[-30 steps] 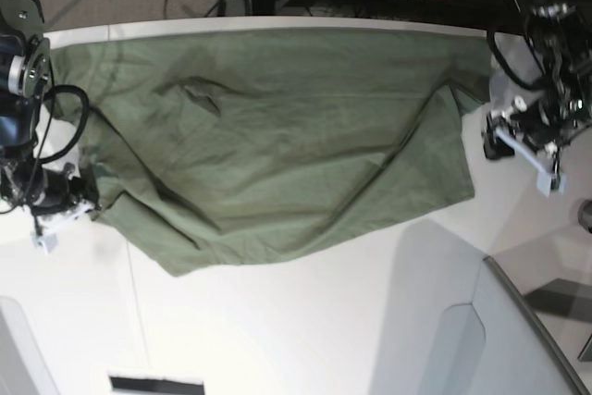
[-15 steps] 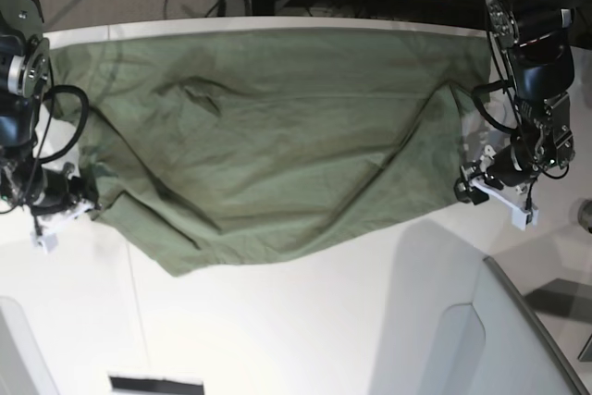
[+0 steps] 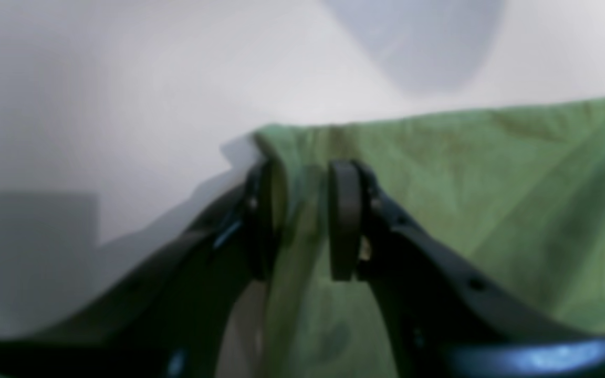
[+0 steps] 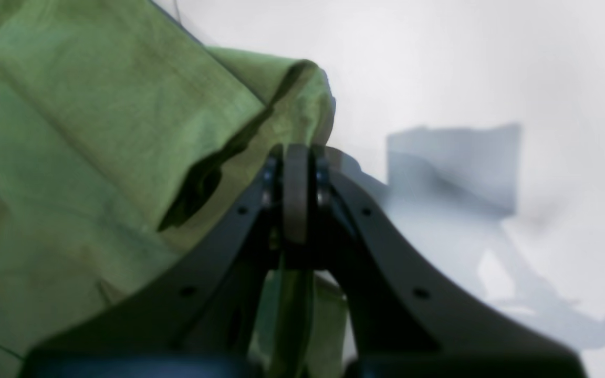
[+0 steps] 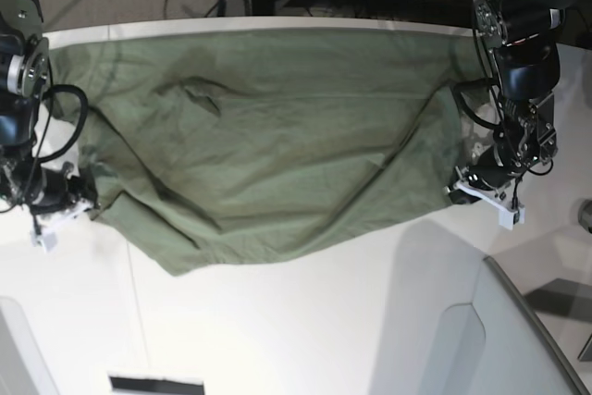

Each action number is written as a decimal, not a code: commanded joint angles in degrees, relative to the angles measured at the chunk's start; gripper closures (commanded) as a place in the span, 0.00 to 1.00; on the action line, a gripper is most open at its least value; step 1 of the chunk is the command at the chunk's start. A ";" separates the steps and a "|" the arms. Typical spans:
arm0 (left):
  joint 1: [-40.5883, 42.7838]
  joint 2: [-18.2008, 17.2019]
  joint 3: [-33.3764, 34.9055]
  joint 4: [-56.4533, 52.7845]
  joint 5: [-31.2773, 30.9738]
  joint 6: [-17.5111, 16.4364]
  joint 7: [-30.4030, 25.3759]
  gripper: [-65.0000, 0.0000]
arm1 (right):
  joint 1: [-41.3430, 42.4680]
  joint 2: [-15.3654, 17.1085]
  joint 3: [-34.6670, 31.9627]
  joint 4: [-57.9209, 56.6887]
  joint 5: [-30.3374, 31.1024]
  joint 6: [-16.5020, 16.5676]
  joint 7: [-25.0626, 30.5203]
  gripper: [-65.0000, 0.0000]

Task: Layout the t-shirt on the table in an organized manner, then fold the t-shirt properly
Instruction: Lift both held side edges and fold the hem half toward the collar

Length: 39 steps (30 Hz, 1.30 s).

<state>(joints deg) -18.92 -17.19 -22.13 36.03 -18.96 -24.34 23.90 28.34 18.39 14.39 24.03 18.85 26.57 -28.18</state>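
Left pincer (image 3: 302,220) is straddling the t-shirt (image 5: 268,136) edge with a gap between pads; through blur, I can't tell if it's gripping. My right pincer (image 4: 297,194) is pinching a corner fold. Beyond, the shirt is lying spread across the tabletop (image 5: 305,330).

Olive-green t-shirt (image 5: 277,136), seemingly plain; white table (image 5: 277,330).

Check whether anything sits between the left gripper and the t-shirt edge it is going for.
Nothing visible does. In the left wrist view the left gripper already straddles a raised fold at the corner of the t-shirt, jaws a little apart with cloth between them, and the rest of the t-shirt and bare table lie beyond.
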 commanded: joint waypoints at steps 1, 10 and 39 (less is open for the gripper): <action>-1.17 -0.88 -0.07 -1.00 0.02 0.03 -0.47 0.78 | 1.16 0.90 -0.02 0.98 0.45 0.47 0.80 1.00; -3.02 -1.14 -0.07 -6.10 0.02 0.03 -5.13 0.79 | 1.07 0.90 -0.02 0.98 0.45 0.47 0.80 1.00; -5.21 -1.93 4.94 19.13 -0.34 0.12 9.81 1.00 | 2.74 1.34 -0.19 7.75 0.36 0.55 1.06 1.00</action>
<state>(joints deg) -22.48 -18.26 -16.93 54.02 -18.57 -23.97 34.83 29.02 18.68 14.24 30.76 18.74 26.79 -28.27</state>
